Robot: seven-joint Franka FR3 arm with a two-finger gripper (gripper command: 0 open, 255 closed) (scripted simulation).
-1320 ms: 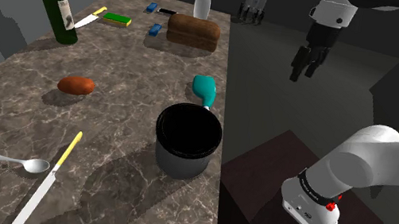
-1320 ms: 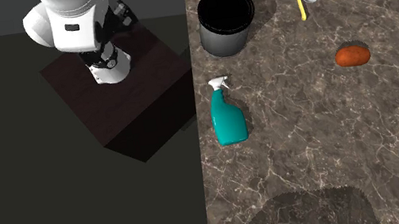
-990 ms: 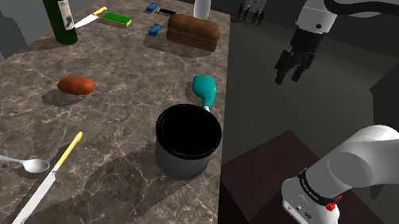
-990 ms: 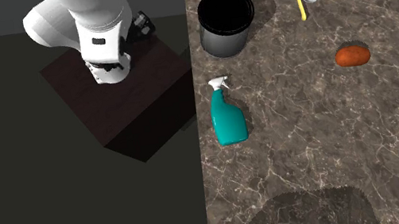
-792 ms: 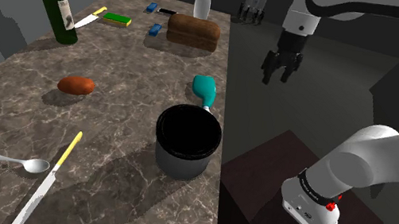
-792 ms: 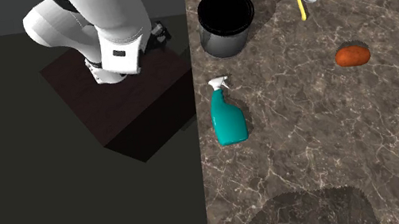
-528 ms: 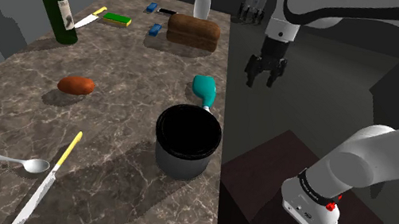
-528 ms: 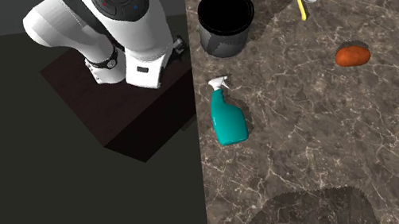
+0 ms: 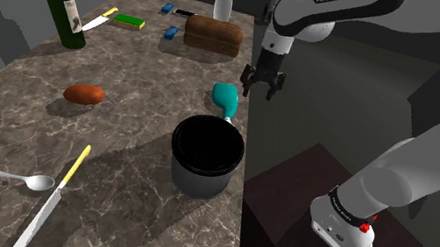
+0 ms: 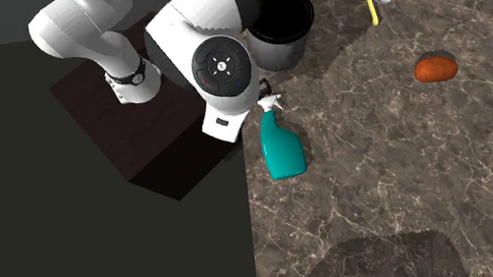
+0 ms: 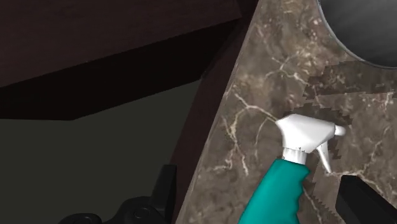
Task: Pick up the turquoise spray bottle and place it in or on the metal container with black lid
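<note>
Turquoise spray bottle (image 10: 283, 147) with a white trigger head, lying flat on the marble counter (image 9: 134, 124) just beside the black-rimmed container (image 9: 200, 177), nozzle toward it. The gripper (image 9: 260, 90) hovers above the bottle, fingers spread wide and touching nothing. The wrist view cuts off the bottle's base. In the shoulder view the container's rim hides its head.

A home kitchen: a marble counter (image 9: 142, 129) bearing a wine bottle (image 9: 61, 3), bread loaf (image 9: 213, 35), knife (image 9: 50, 203), spoon (image 9: 18, 177) and sponge (image 9: 128, 20).

Desk (image 9: 24, 117): brown veined marble-look stone, smooth, faint sheen. Spray bottle (image 10: 283, 149): smooth turquoise plastic body, white plastic head. Container (image 9: 202, 176): grey metal wall, matt black rim. Wine bottle (image 9: 60, 3): glossy dark green glass. Spoon (image 9: 16, 178): shiny metal.
</note>
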